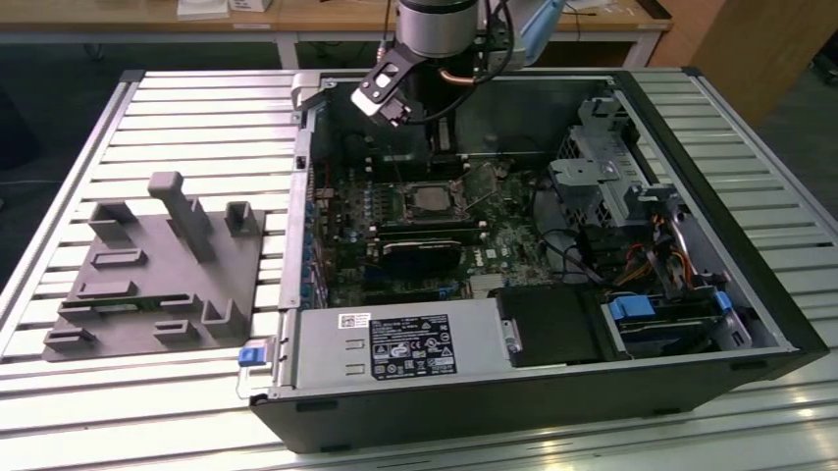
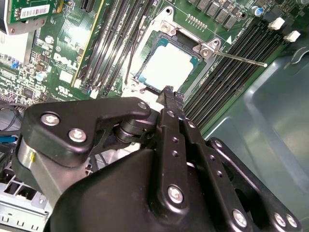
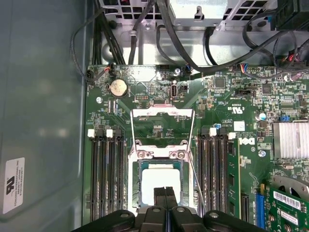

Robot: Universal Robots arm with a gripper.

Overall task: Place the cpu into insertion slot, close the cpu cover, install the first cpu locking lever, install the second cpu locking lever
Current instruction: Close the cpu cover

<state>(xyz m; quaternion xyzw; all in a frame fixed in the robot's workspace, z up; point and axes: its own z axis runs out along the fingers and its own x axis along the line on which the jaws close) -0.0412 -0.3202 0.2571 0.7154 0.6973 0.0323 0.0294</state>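
Toward the exterior view's left edge of the counter (image 1: 196,108) a grey moulded fixture (image 1: 157,270) sits well apart from my work. To its right the open computer case (image 1: 772,324) lies on its side, with the motherboard (image 1: 517,240) facing up. Near the middle of that board the cpu (image 3: 161,180) already lies flat in the insertion slot (image 3: 136,186), pale face up. The cpu cover (image 3: 162,113) is swung open and lies back past the slot's hinge edge, with green board showing through its window. A thin locking lever (image 2: 241,59) juts out loose from the slot's corner. My gripper (image 3: 165,191) hangs over the slot, fingers pressed together with nothing between them and tips raised above the chip. They do not touch it. So the cover lies off to one side of the chip, and its hinge line runs crosswise to that direction. My arm (image 1: 439,29) reaches in over the case's far wall, wrist pointing down at the board
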